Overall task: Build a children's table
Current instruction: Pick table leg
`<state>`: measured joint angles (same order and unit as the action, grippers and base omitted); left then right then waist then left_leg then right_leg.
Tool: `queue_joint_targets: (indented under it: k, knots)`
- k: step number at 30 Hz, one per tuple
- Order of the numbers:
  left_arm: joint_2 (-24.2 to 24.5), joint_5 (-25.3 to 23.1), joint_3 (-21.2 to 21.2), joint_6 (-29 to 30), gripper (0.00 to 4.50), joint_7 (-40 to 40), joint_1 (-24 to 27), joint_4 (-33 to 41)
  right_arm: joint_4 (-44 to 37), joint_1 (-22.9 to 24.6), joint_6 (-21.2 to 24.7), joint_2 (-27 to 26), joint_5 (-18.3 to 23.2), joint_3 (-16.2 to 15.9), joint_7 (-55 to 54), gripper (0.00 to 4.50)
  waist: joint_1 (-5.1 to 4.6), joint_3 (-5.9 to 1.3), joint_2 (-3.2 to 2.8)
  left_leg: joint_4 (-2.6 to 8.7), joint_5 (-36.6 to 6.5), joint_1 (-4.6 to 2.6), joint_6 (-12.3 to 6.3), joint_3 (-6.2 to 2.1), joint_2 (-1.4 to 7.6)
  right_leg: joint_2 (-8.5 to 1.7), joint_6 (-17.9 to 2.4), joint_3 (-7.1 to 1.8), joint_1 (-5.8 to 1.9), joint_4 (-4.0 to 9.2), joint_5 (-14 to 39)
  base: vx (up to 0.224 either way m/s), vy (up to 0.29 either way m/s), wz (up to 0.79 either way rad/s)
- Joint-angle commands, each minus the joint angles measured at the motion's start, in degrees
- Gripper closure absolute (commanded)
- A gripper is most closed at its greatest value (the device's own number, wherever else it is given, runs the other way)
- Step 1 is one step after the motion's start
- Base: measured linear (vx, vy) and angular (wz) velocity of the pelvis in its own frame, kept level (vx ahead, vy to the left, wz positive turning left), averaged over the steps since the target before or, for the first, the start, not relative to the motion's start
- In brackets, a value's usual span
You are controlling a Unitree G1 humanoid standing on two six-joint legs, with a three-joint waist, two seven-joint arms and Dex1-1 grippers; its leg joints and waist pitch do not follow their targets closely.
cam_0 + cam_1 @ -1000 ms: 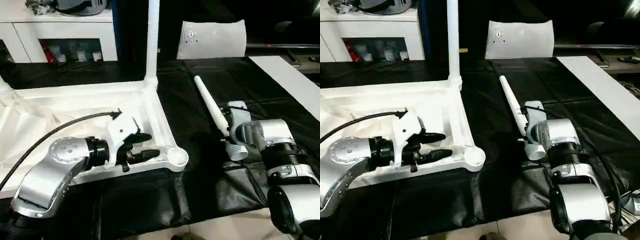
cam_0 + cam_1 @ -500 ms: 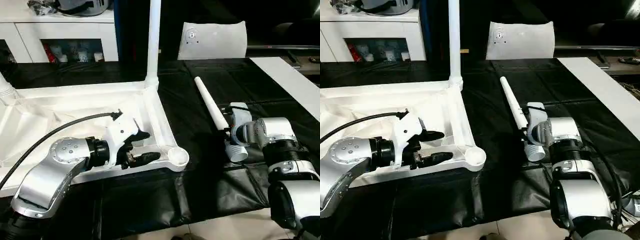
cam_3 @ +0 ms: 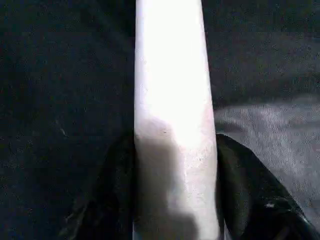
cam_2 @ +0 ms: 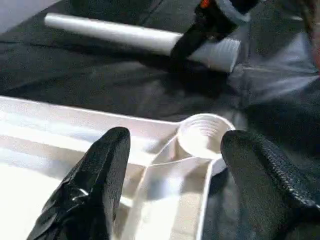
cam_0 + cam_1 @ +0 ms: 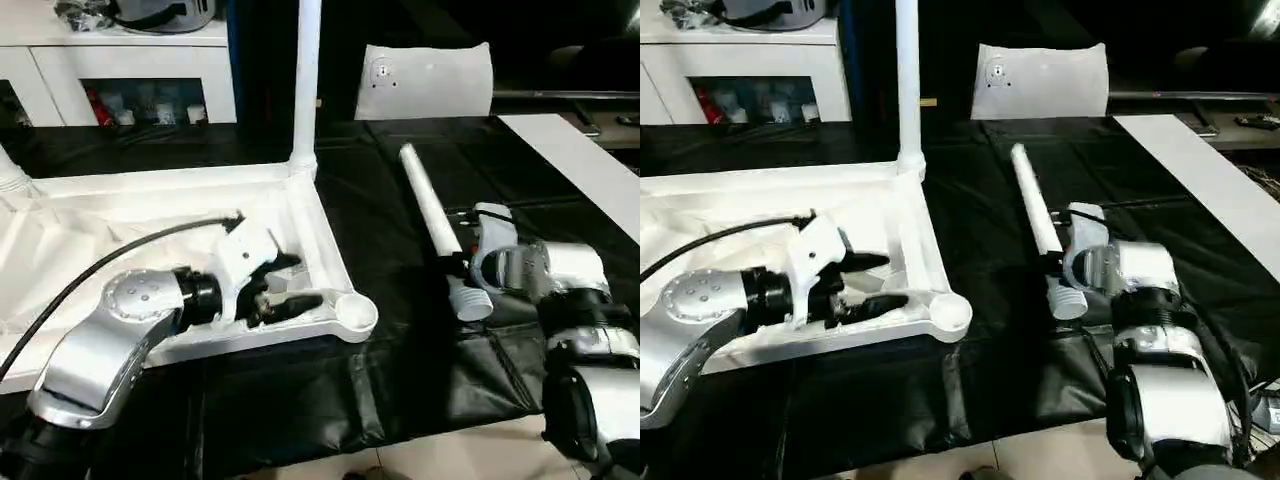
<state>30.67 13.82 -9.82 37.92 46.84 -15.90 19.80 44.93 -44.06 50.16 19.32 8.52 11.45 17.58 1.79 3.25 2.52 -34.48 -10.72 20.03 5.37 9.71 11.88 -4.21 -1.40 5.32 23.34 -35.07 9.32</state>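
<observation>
The white tabletop [image 5: 150, 215] lies upside down on the left, ribbed side up. One leg [image 5: 305, 80] stands upright in its far right corner, and a leg stub [image 5: 8, 175] shows at the far left. My left gripper [image 5: 305, 282] hangs open over the near rim, its fingers [image 4: 100, 175] apart just short of the empty round corner socket [image 4: 202, 137]. A loose white leg [image 5: 428, 210] lies on the black cloth to the right of the tabletop. My right gripper [image 3: 172, 150] is shut on this leg near its thick threaded end [image 5: 472, 302].
Black cloth [image 5: 400, 380] covers the work surface, with pale floor along its near edge. A flat white bag [image 5: 428, 80] leans at the back. White cabinets [image 5: 110, 60] stand at the back left, and a white strip [image 5: 580, 160] runs along the right.
My right gripper has closed onto the loose leg, whose thin far end has swung slightly right. My left gripper has opened a little wider by the corner socket.
</observation>
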Motion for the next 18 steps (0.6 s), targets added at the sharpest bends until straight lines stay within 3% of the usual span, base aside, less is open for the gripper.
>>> queue_joint_targets:
  k: [1, 4, 5, 6, 7, 8, 10, 11, 13, 15, 18]
  knots:
    - [-1.1, -0.6, 0.6, -0.6, 1.18, -1.7, -0.8, -0.6, -3.4, 2.4, -4.4, 0.0, 3.0, 3.4, 1.8, 2.6, -0.03, -3.68, -1.08, 3.66, -15.7, -0.15, 1.6, 0.04, 0.55, -2.81, -7.3, -2.54, -2.69, 4.89, 21.1, 0.0, 0.0, 0.0]
    - [-2.7, -0.1, 1.5, -0.4, 1.18, -3.3, -1.9, -1.8, -9.1, 5.5, -11.9, -1.7, 8.7, 7.9, 7.4, 2.61, 0.12, -3.9, -0.94, 3.69, -14.6, 0.02, 0.64, 0.1, 0.6, -2.84, -7.1, -2.54, -2.92, 4.92, 20.0, 0.0, 0.0, 0.0]
    - [-3.2, 0.3, 1.9, -0.2, 1.18, -3.8, -2.4, -2.3, -11.0, 6.4, -12.3, -2.1, 10.1, 8.5, 9.3, 2.61, 0.14, -3.93, -1.2, 3.69, -14.5, 0.02, 0.24, -0.03, 0.69, -2.89, -7.4, -2.53, -2.9, 4.71, 19.5, 0.0, 0.0, 0.0]
    - [-3.5, 0.5, 2.2, -0.2, 1.18, -4.0, -2.6, -2.6, -12.2, 7.1, -12.2, -2.3, 10.9, 8.7, 10.4, 2.61, 0.07, -3.88, -1.02, 3.76, -14.3, 0.11, -0.1, 0.03, 0.64, -2.75, -7.5, -2.46, -2.98, 4.89, 19.5, 0.0, 0.0, 0.0]
    - [-4.0, 0.8, 2.6, 0.0, 1.18, -4.4, -3.0, -3.1, -13.5, 7.6, -11.9, -2.6, 11.9, 8.9, 11.6, 2.61, 0.12, -3.9, -0.97, 3.75, -13.9, 0.09, -0.37, -0.03, 0.62, -2.74, -7.7, -2.43, -3.03, 4.79, 19.6, 0.0, 0.0, 0.0]
    - [-5.1, 1.5, 3.4, 0.2, 1.18, -5.1, -3.8, -4.0, -16.5, 9.0, -10.9, -3.5, 14.4, 9.5, 14.5, 2.61, 0.1, -3.86, -1.48, 3.72, -14.0, -0.02, -0.59, 0.07, 0.61, -2.7, -7.8, -2.5, -3.01, 5.03, 19.5, 0.0, 0.0, 0.0]
    - [-8.6, 4.3, 6.0, 1.8, 1.18, -7.2, -6.6, -6.7, -26.6, 13.2, -7.1, -6.7, 23.4, 10.9, 22.8, 2.61, 0.23, -3.86, -1.02, 3.68, -13.9, 0.14, -1.73, 0.19, 0.47, -2.56, -7.5, -2.48, -3.22, 5.18, 19.3, 0.0, 0.0, 0.0]
    - [-10.1, 5.8, 7.1, 2.9, 0.92, -7.9, -7.8, -7.4, -29.7, 14.6, -5.6, -7.6, 26.2, 11.0, 24.7, 2.61, 0.53, -3.92, -1.2, 3.76, -13.1, 0.14, -2.31, 0.03, 0.63, -2.79, -7.4, -2.45, -3.31, 5.13, 19.1, 0.0, 0.0, 0.0]
    - [-11.8, 7.5, 8.3, 4.0, 0.85, -8.7, -9.1, -8.2, -32.6, 16.3, -4.7, -8.3, 28.6, 10.7, 26.3, 2.61, 0.51, -3.92, -1.17, 3.97, -12.4, 0.4, -2.17, -0.22, 0.83, -2.91, -7.8, -2.29, -3.39, 5.05, 19.5, 0.0, 0.0, 0.0]
    - [-14.3, 9.6, 10.2, 5.0, 0.66, -10.3, -11.2, -9.6, -36.2, 18.9, -4.1, -8.6, 31.0, 8.6, 28.6, 2.61, 0.69, -3.83, -0.94, 3.82, -12.4, 0.12, -1.82, -0.01, 0.75, -2.97, -7.9, -2.36, -3.07, 5.33, 20.8, 0.0, 0.0, 0.0]
    - [-18.4, 12.6, 13.1, 6.4, 0.37, -13.1, -14.5, -11.9, -41.0, 21.7, -2.2, -9.5, 34.3, 7.1, 30.8, 2.61, 0.89, -3.71, -0.85, 3.73, -12.6, 0.12, -1.85, 0.11, 0.53, -2.94, -6.0, -2.27, -2.97, 5.87, 24.1, 0.0, 0.0, 0.0]
